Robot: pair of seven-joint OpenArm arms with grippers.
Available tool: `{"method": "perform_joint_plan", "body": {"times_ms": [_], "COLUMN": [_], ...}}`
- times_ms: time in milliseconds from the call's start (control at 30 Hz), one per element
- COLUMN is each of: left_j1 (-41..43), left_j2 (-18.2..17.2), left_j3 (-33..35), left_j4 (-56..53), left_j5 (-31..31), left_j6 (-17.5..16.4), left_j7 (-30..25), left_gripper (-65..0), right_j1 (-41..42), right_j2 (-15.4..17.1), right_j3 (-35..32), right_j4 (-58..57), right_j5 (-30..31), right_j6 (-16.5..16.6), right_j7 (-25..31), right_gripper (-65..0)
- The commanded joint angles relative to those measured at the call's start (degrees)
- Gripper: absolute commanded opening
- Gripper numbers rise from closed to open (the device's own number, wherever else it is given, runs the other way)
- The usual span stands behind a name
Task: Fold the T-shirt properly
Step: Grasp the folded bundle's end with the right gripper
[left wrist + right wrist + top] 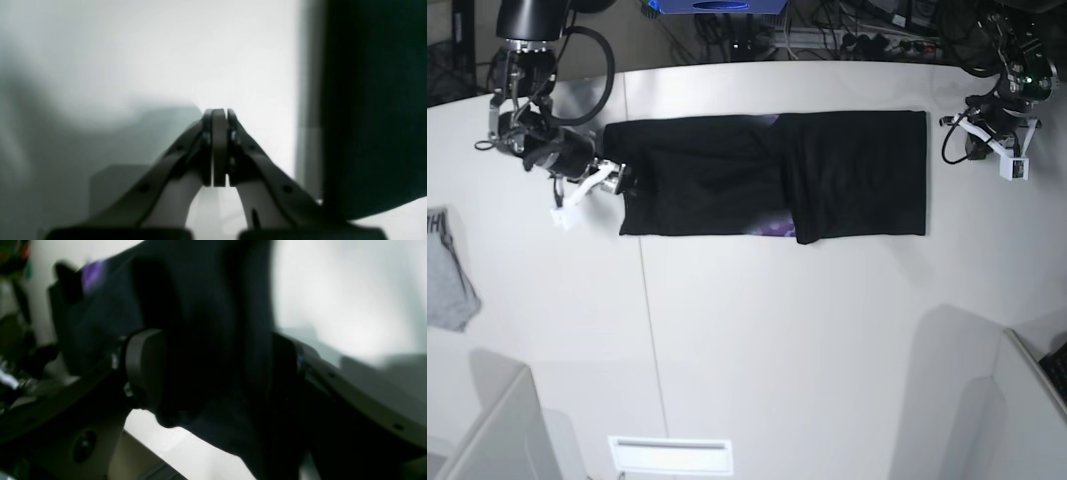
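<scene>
T-shirt (772, 187) fabric, black and folded into a long band, is spread across the upper middle of the base view on a white table (757, 340); slivers of purple print are seen at its lower and upper edges; a small grey garment (447, 270) is seen at the far left edge, well apart. Cables and equipment are crowded beyond the table's far rim; a white slotted part sits at bottom centre. At upper left, the right gripper (617, 180) is set at the shirt's left end; only its wrist view shows the jaws spread wide with dark cloth (213, 340) between them. At upper right, the left gripper (219, 115) is shown pressed closed on nothing, the shirt's edge (373, 100) dark beside it.
</scene>
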Motion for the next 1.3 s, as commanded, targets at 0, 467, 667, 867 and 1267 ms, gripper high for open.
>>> {"method": "perform_joint_plan", "body": {"times_ms": [0,467,667,867,1267], "left_j1": [0.09,-0.43,-5.18,-6.50,-7.82], "left_j2": [-0.93,-0.40,4.26,4.96,5.14], "left_j3": [-0.23,5.49,7.60,9.71,24.74], "left_j4": [0.88,0.79,-3.17,-3.96,-4.04], "left_j5": [-0.46,6.40,16.15,17.82,17.82], "left_j6": [0.27,0.44,0.44,0.18,0.44], "left_j7": [-1.22,-1.40,-1.40,-1.22,-0.96], "left_gripper": [-65.0,-65.0,-65.0,-65.0,-65.0], "right_j1": [-0.39,-1.01,-0.30,1.45,6.03], "right_j2": [0.58,-1.27,-1.09,0.84,3.48], "right_j3": [0.13,-1.81,-6.73,-6.29,-9.98], "right_j4": [-0.05,-0.40,-1.19,-5.23,4.26], "right_j5": [-1.12,-1.29,-1.38,-1.38,-1.47], "right_j6": [-0.14,3.99,3.82,3.82,-16.31], "right_j7": [-0.91,-5.04,-4.25,-2.76,-3.20], "right_gripper": [-21.3,-21.8,-22.1,-47.3,-65.0]}}
